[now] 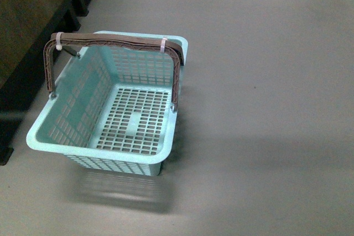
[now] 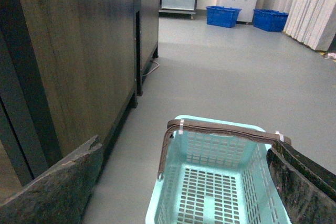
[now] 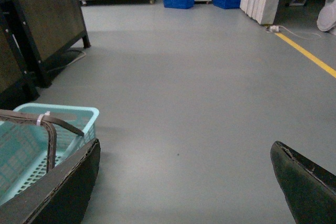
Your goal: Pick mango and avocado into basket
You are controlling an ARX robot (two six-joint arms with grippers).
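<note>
Far left, a dark wooden cabinet [image 1: 22,20] close beside the basket [image 1: 94,152], so little room on that side. Basket on the floor [image 1: 265,81], empty, handles [image 1: 116,41] raised over the far half of the opening; easier entry from the near side. No mango, no avocado in any view. Probably smooth, rounded, easy to bruise: best gripped gently across the middle. Jaws of the left tool [image 2: 185,145] apart, holding nothing; right tool [image 3: 186,144] likewise apart — wide free floor to the right.

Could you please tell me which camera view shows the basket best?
The front view: the whole basket shows, inside and out, with its raised handles. The left wrist view cuts off its near end; the right wrist view catches only one corner and handle.
</note>
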